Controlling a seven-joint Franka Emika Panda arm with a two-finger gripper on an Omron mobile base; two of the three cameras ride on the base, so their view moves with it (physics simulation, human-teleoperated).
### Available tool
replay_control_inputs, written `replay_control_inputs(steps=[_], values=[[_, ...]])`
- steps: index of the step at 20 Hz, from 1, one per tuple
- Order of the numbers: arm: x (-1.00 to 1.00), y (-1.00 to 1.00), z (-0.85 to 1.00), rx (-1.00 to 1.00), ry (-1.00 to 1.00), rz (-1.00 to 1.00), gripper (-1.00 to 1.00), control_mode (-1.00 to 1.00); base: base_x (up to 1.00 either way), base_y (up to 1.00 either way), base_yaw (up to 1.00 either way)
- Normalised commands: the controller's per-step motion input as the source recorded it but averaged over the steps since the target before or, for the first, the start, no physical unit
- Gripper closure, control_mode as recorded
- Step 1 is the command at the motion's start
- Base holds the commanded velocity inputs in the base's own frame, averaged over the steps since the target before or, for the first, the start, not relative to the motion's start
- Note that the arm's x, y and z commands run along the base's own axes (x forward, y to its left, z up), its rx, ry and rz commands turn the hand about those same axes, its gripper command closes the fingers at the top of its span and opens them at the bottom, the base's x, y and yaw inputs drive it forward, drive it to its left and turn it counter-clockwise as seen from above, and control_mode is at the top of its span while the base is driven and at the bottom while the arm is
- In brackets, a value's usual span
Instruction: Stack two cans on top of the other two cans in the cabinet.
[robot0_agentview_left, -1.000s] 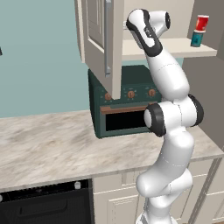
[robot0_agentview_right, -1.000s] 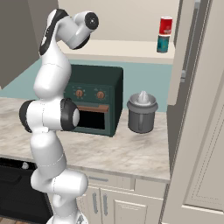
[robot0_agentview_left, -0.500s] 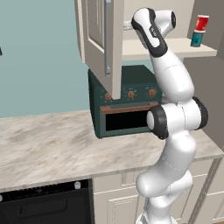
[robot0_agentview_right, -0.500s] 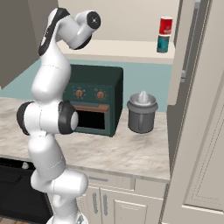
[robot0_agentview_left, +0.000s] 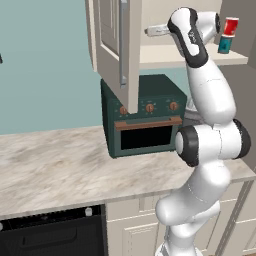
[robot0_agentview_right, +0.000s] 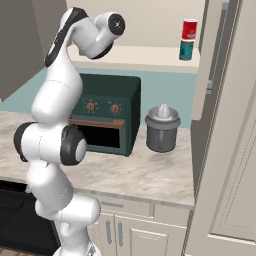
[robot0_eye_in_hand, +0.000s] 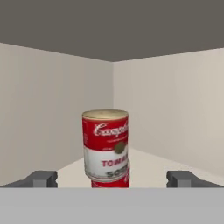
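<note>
**A:** Two stacks, as we read it. One red can (robot0_agentview_left: 230, 25) sits upright on the teal can (robot0_agentview_left: 225, 45) at the upper right of the left base view, near the open end of the cabinet (robot0_agentview_left: 112, 50) shelf. The right base view shows the same pair at top centre-right.

**B:** And the second?

**A:** In the hand view, centre frame, another red can (robot0_eye_in_hand: 105, 144) stands on a lower can (robot0_eye_in_hand: 111, 181). We see just a red strip of that lower one, so we cannot name it for sure.

**B:** Fingers?

**A:** The gripper (robot0_eye_in_hand: 112, 178) is spread wide and holds nothing; each fingertip (robot0_eye_in_hand: 43, 178) sits low in the frame, one on either side.

**B:** What does the next move turn on?

**A:** The stack lies straight ahead of the fingers, deeper into the cabinet corner and centred between them, with its long axis vertical. We cannot tell how much gap there is. We judge both stacks made, so any pull-out should run straight back along the approach line, without swinging sideways into the top can.
</note>
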Motion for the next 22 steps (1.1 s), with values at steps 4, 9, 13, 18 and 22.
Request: replay_control_inputs(steps=[4,9,13,18,22], values=[[-0.68,-0.16,0.0,0.0,0.0,-0.13,-1.0,-1.0,0.0,0.0,0.0],[-0.78,-0.06,0.0,0.0,0.0,-0.15,-1.0,-1.0,0.0,0.0,0.0],[-0.87,0.0,-0.05,0.0,0.0,-0.18,-1.0,-1.0,0.0,0.0,0.0],[-0.86,-0.07,0.0,0.0,0.0,-0.18,-1.0,-1.0,0.0,0.0,0.0],[-0.89,-0.35,0.0,0.01,0.03,-0.18,-1.0,-1.0,0.0,0.0,0.0]])
